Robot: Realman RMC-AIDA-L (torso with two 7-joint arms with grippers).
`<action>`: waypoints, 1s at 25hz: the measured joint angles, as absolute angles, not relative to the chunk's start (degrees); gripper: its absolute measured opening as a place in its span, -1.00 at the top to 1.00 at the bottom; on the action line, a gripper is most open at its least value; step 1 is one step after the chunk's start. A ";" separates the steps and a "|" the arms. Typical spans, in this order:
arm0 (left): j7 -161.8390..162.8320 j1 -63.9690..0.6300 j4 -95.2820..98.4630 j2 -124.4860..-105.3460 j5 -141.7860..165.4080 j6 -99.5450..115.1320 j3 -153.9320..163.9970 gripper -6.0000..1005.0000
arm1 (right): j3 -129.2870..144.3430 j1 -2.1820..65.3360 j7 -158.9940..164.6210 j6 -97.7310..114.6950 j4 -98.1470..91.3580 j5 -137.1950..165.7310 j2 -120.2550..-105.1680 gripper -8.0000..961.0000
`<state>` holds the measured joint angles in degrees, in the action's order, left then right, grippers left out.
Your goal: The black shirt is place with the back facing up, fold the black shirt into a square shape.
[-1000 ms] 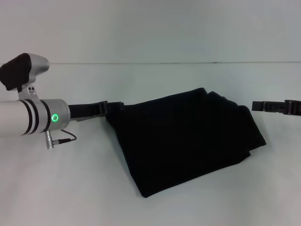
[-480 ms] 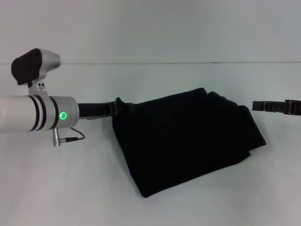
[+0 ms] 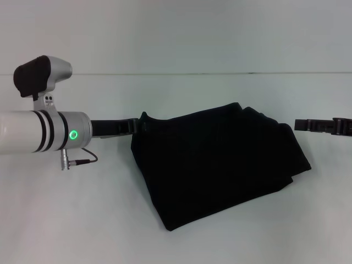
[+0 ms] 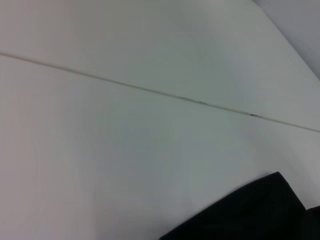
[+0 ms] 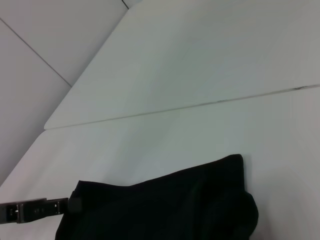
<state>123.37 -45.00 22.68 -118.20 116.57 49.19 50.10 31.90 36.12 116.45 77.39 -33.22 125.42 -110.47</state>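
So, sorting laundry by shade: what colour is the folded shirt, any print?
Plain black shirt, no print visible; head view shows it best.

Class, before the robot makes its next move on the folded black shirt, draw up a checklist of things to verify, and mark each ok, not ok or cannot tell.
1. Soft matte-black fabric shirt lies folded on the white table: ok.
2. Shape is a tidy square: not ok; it sits skewed, with uneven layered edges.
3. Left gripper is at the shirt's left far corner: ok.
4. Left gripper has fabric pinched: cannot tell.
5. Right gripper is clear of the cloth, beside its right edge: ok.
6. Shirt lies wholly on the table: ok.
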 joint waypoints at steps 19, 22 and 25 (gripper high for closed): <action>124.24 -47.80 22.70 -116.77 116.32 51.49 50.36 0.94 | 31.80 36.12 114.36 79.85 -32.70 125.25 -110.72 -0.59; 124.29 -48.81 22.72 -116.33 116.28 51.61 50.36 0.93 | 31.40 36.17 112.01 81.58 -32.70 124.69 -110.82 -0.59; 124.39 -49.75 22.74 -116.01 116.30 51.67 50.35 0.93 | 31.32 36.42 109.33 81.95 -32.79 123.73 -111.47 -0.50</action>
<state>124.39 -49.75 22.74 -116.01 116.30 51.67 50.35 31.32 36.42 109.34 81.95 -32.79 123.73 -111.47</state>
